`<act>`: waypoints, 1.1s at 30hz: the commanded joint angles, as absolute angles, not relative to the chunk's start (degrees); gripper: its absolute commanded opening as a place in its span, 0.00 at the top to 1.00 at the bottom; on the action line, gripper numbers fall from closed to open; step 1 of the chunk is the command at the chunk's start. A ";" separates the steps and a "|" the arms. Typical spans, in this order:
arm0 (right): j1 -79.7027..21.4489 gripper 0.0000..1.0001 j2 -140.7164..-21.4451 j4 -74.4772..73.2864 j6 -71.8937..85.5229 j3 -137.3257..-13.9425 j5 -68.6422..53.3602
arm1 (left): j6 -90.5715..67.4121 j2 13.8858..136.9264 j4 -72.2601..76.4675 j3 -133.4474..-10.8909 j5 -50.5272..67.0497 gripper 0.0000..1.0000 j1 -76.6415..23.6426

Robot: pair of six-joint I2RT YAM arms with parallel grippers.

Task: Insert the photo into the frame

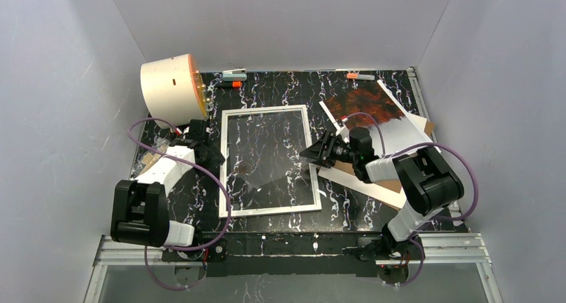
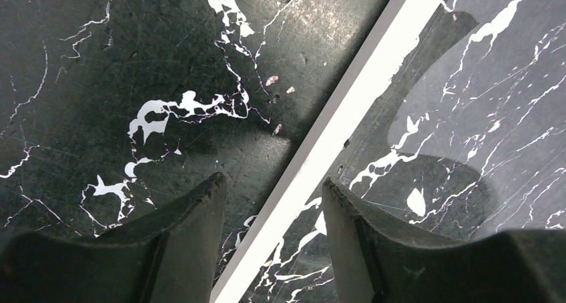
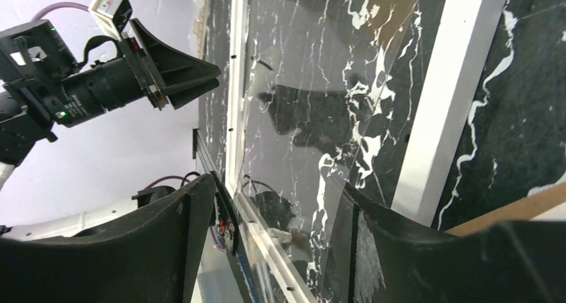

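The frame [image 1: 269, 211] lies flat in the middle of the black marbled table [image 1: 287, 89], the veined surface showing through its clear pane; the left gripper [image 1: 215, 156] sits low at the frame's left edge and the right gripper [image 1: 308, 153] at its right edge, so the frame lies between the two; in the left wrist view the left gripper's jaws stand apart astride the thin white edge strip, with a gap on either side, grasping nothing; in the right wrist view the right gripper's jaws are likewise spread wide over the pane and the inner side of the white edge, released and holding nothing; the photo [image 1: 366, 104] rests outside the frame at the far right of the table, its dark red-orange half farthest from the arms, lying on a white sheet [image 1: 364, 183] beyond the right arm.
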State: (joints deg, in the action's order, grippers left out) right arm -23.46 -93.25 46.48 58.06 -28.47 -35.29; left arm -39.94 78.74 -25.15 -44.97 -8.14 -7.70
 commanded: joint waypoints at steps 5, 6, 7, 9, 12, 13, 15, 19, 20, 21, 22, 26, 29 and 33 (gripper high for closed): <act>-22.55 0.34 -100.91 42.49 51.69 -37.61 -40.63 | -38.15 80.23 -24.33 -44.27 -6.44 0.47 -7.23; -22.48 0.36 -101.61 42.80 51.57 -38.14 -40.87 | -38.08 80.35 -24.30 -44.25 -6.42 0.47 -7.21; -22.34 0.38 -102.21 43.13 51.44 -38.74 -41.16 | -38.02 80.41 -24.34 -44.23 -6.42 0.47 -7.21; -22.24 0.42 -103.14 43.95 51.27 -39.70 -41.26 | -37.88 80.33 -24.30 -44.08 -6.41 0.47 -7.16; -22.06 0.51 -104.64 44.66 51.18 -41.11 -41.42 | -37.51 80.22 -24.01 -43.99 -6.09 0.49 -7.12; -22.06 0.57 -105.16 45.01 51.34 -41.47 -41.72 | -37.46 80.24 -23.69 -43.95 -5.82 0.50 -7.10; -22.07 0.67 -106.05 46.19 51.92 -41.60 -41.88 | -37.23 80.20 -23.14 -43.81 -5.04 0.52 -7.11; -22.06 0.87 -106.75 47.67 52.57 -41.03 -41.71 | -37.01 79.90 -22.20 -43.55 -4.24 0.63 -7.03; -22.06 0.91 -106.94 48.17 52.77 -40.80 -41.92 | -36.94 79.89 -22.16 -43.51 -4.14 0.65 -7.03; -22.07 0.95 -106.85 48.80 52.93 -40.53 -42.09 | -36.84 79.89 -22.05 -43.44 -3.93 0.68 -7.03; -22.06 0.99 -106.73 49.43 53.11 -40.20 -42.26 | -36.71 79.89 -21.89 -43.34 -3.82 0.71 -7.03; -22.06 0.99 -105.86 53.35 54.57 -38.85 -44.01 | -36.37 80.34 -21.59 -43.16 -3.08 0.78 -7.03; -22.16 0.99 -104.21 57.00 56.38 -37.42 -45.87 | -36.30 80.75 -21.40 -43.08 -2.93 0.79 -7.03; -22.23 0.99 -100.73 60.34 58.97 -35.77 -46.95 | -36.27 81.15 -21.28 -43.20 -3.51 0.78 -7.03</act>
State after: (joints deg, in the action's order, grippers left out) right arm -22.13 -105.67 52.21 56.36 -36.97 -43.59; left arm -37.04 80.60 -20.95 -43.75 -3.57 -7.55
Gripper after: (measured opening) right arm 0.032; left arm 0.216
